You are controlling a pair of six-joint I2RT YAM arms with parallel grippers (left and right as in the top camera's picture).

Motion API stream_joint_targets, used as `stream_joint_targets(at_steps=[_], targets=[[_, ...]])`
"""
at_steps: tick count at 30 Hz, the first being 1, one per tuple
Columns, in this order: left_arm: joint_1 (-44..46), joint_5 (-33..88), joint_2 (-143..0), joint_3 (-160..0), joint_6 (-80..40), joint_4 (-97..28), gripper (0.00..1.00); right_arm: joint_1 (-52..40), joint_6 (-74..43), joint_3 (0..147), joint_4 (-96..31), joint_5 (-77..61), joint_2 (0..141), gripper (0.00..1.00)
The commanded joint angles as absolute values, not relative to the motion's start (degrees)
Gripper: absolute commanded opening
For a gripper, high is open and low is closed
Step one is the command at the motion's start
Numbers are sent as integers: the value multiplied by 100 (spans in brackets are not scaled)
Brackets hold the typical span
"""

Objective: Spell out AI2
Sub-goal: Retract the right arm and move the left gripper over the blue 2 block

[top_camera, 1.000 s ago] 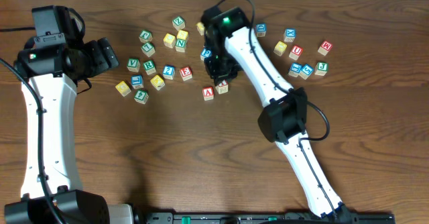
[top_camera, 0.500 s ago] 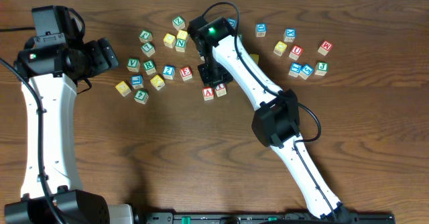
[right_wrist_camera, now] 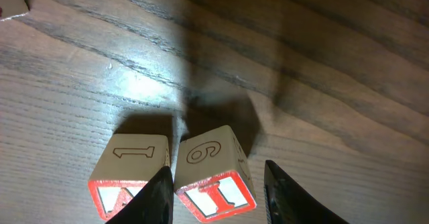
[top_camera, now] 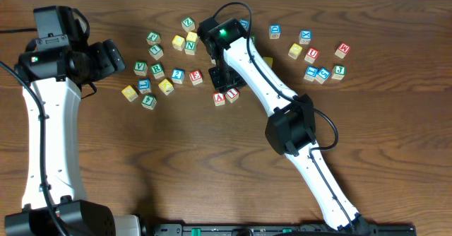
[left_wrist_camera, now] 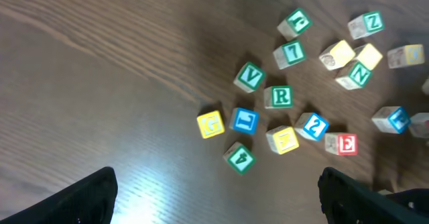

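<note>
Reading the overhead view from the left: my left tool [top_camera: 111, 58] hangs over the desk [top_camera: 176, 165]. The left wrist view shows its two fingers [left_wrist_camera: 80, 200] spread wide apart, with nothing held between them.

Just right of it lies the left group [top_camera: 156, 51], a loose scatter of fourteen blocks. Within it the blue 2 block [top_camera: 178, 75] sits flat on the desk. One green R block [top_camera: 157, 71] is to its left and one red E block [top_camera: 195, 76] to its right, both near it.

Next comes the row, which counts two blocks. The A block [top_camera: 219, 98] is on the left and the I block [top_camera: 232, 94] is just beside it on the right; I cannot tell whether they touch. Both rest on the desk.

My right tool [top_camera: 224, 77] stands over this pair. In the right wrist view one finger sits at the seam between the two blocks. The other finger [right_wrist_camera: 288, 197] stands on the far side of the I block, with a strip of desk showing between them. The tool is therefore apart, not clamped.

One yellow block [top_camera: 269, 61] shows only as a sliver beside my right arm.

Further right, the right group [top_camera: 311, 54] counts eight blocks, well apart from the row.
</note>
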State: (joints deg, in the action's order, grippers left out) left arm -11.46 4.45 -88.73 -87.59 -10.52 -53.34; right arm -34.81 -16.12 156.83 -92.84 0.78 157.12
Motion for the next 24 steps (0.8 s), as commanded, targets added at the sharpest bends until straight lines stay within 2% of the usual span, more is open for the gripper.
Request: stream_joint_targets(at_steps=[1,4,10,18,24], targets=[[-1129,823,-8842,-8910,-1081,-5196,95,-3404,-1671,16311,-9419,134,15686,40],[-1004,860,-8851,-8910,-1085,-5074,94,-3275,-1671,16938,-9653,137,15686,42],[-301,849,-9194,-8910,-1175,-4897,93,-2864,-1673,17834,-9732,49,15683,54],[489,856,-10237,-8910,-854,-4370,93,-2255,-1691,17924,-9732,-257,15683,52],[725,810,-10728,-8910,-711,-4010,72,-1831,-1638,17924,-9732,-373,15642,52]])
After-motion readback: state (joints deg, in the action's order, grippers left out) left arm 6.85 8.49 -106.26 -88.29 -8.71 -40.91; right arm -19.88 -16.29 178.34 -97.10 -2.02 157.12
